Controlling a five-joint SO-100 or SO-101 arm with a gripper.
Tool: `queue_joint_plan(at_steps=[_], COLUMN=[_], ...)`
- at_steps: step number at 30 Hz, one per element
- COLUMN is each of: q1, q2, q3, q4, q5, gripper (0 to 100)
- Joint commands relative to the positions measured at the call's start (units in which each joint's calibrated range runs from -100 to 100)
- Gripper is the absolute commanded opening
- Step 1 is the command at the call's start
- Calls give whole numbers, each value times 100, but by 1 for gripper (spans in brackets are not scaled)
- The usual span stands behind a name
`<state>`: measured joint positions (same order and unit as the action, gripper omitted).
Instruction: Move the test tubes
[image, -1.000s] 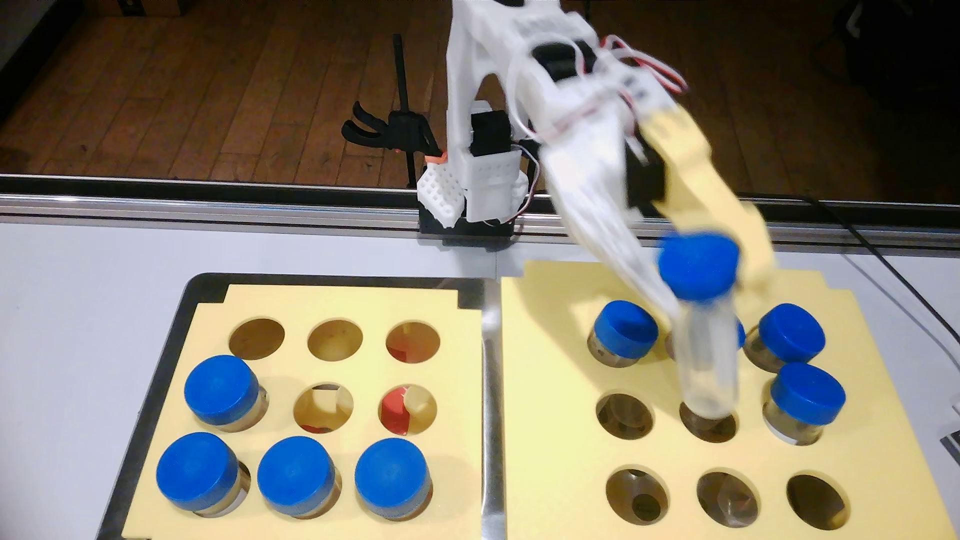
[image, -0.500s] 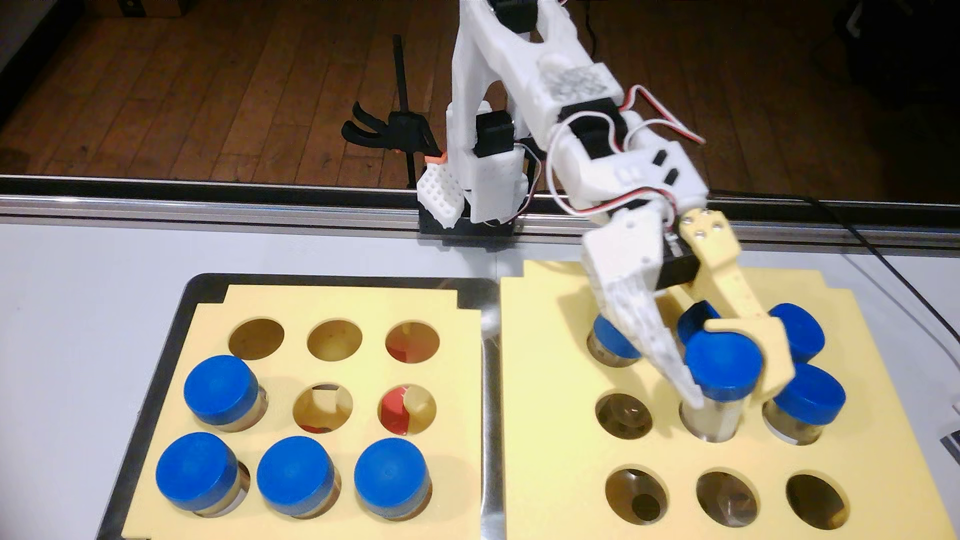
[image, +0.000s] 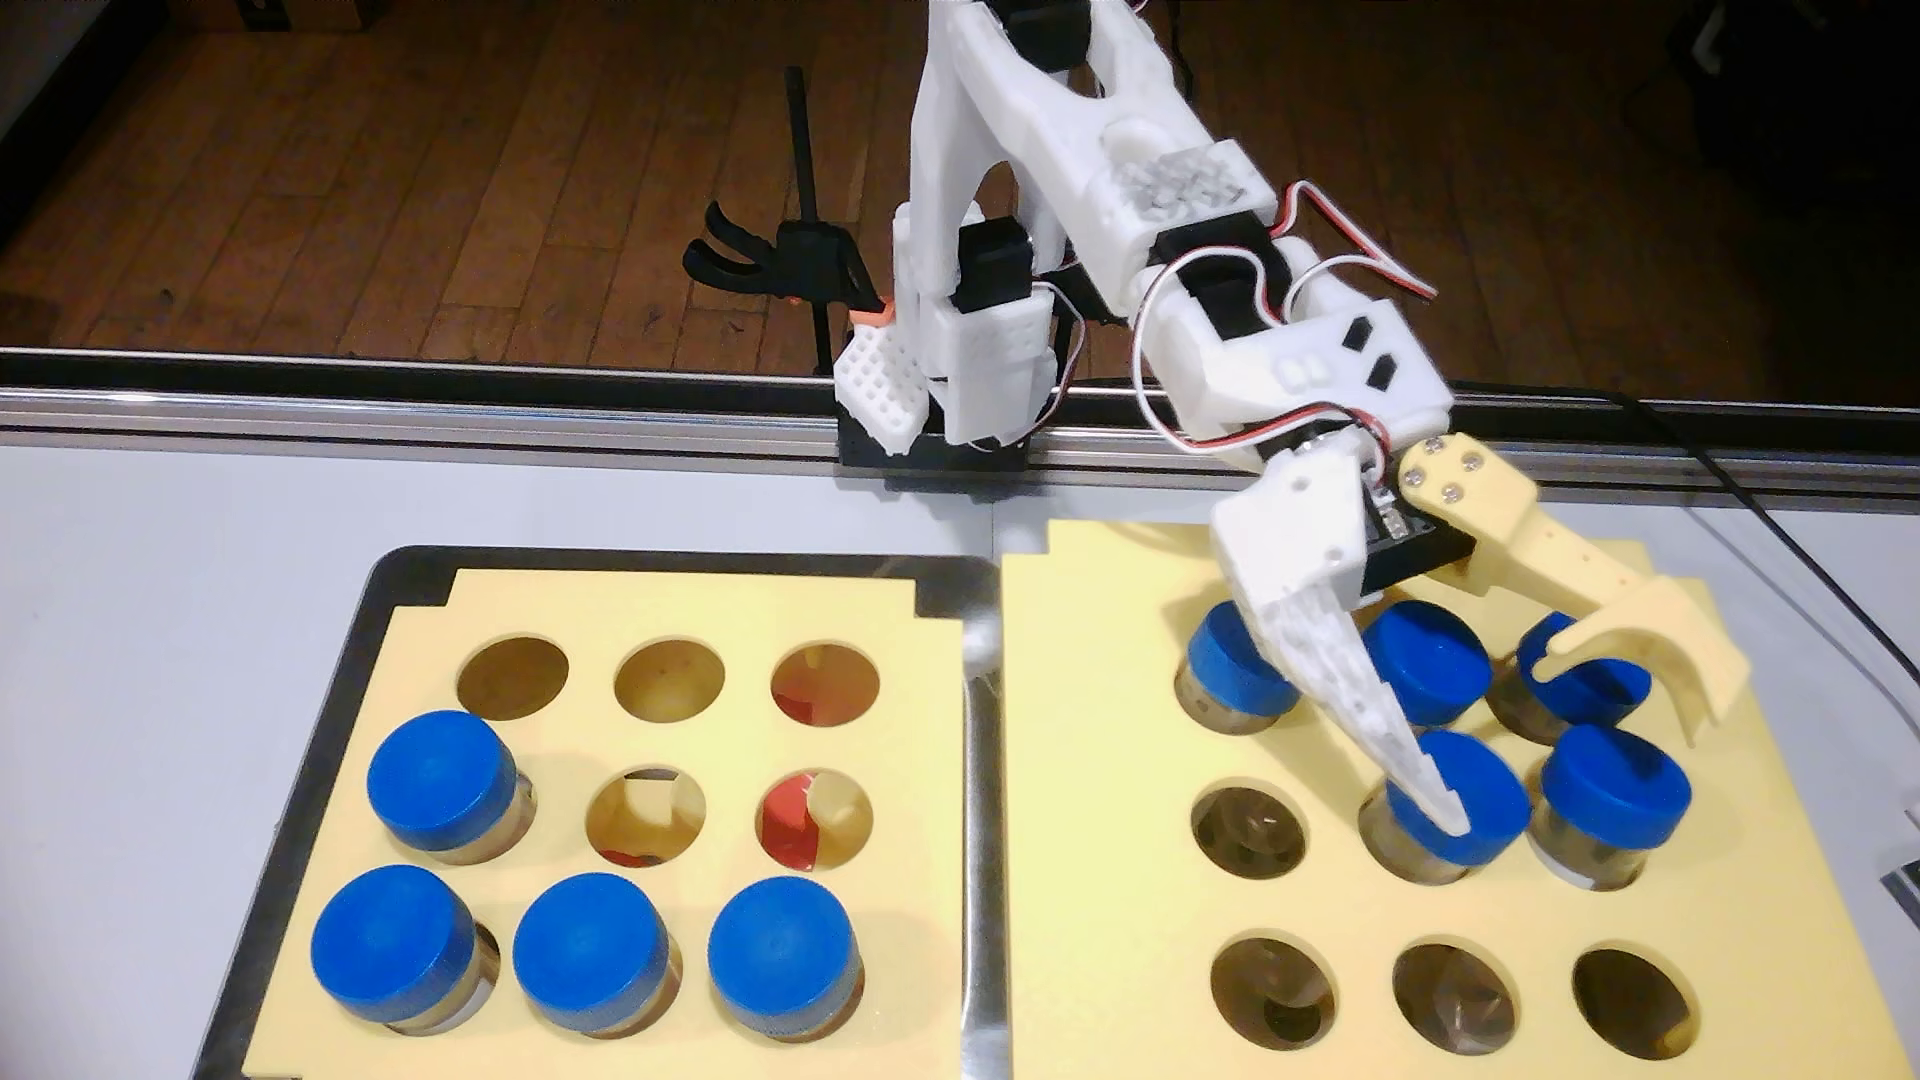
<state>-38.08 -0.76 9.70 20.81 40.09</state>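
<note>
Test tube (image: 1475, 794) seated in hole, between spread end effector (image: 1579, 784) jaws

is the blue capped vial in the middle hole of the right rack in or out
In. The clear vial with the blue ribbed cap sits upright in the pale yellow foam rack, and the open gripper no longer holds it.

Single fixed view, high and close, facing my base across the table (image: 156, 582); both racks fill frame.

2 foam racks (image: 665, 608) | metal tray (image: 977, 831) | possibly clamp (image: 769, 260)
</note>
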Motion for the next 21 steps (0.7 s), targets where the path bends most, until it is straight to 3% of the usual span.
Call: queue_joint_plan(at_steps=[1, 6, 12, 17, 21], q1=[618, 1870, 4056, 4938, 4967], q2=[-267, -1578, -3454, -3619, -2777], q3=[-457, -411, 1668, 3084, 2912], q4=[-60, -40, -40, -69, -118], q5=[13, 13, 8, 76, 536], gripper=[37, 37, 37, 37, 38])
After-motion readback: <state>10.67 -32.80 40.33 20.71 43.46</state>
